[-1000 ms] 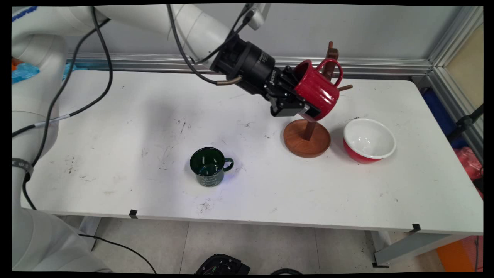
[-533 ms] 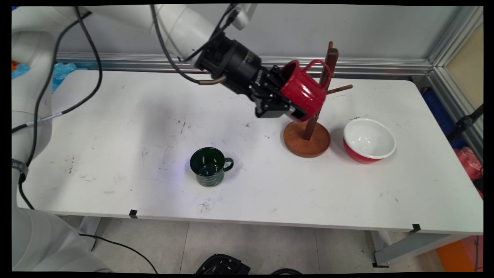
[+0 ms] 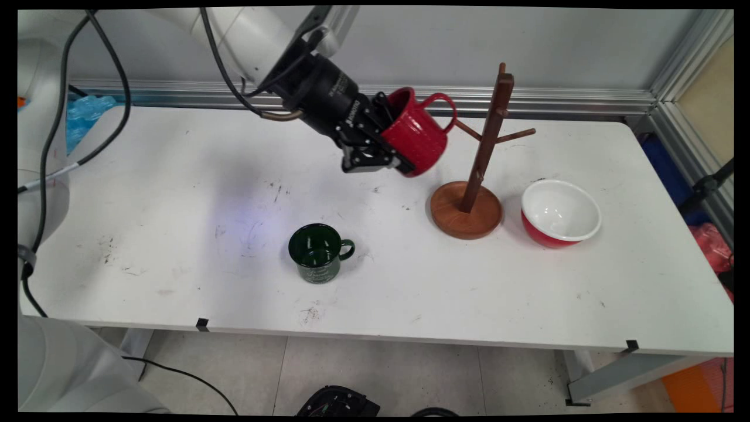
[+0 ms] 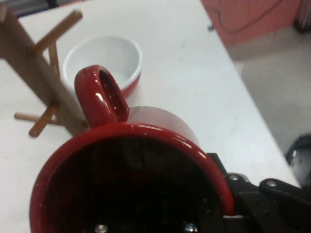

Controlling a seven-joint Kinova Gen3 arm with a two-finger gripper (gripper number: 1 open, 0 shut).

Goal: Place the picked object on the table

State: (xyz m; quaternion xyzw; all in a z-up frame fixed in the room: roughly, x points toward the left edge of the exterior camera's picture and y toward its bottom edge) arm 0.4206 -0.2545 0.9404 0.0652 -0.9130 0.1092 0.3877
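My gripper (image 3: 391, 153) is shut on the rim of a red mug (image 3: 417, 136), held tilted in the air with its handle (image 3: 440, 108) pointing up and to the right. The mug hangs clear of the wooden mug tree (image 3: 486, 146), a short way to its left. From the hand camera the red mug (image 4: 131, 174) fills the lower half, its handle (image 4: 99, 94) facing the mug tree (image 4: 34, 82) and the bowl (image 4: 104, 60) beyond. A dark green mug (image 3: 318, 252) stands upright on the table (image 3: 176, 193) below and to the left of the gripper.
A red bowl with a white inside (image 3: 559, 212) sits just right of the mug tree's round base (image 3: 466, 210). The tree's pegs (image 3: 515, 136) stick out to either side. Black cables (image 3: 111, 88) hang from the arm at the left.
The gripper has carried the red mug to the left and slightly up, away from the mug tree; its handle has come off the tree's peg. The tree now stands fully uncovered.
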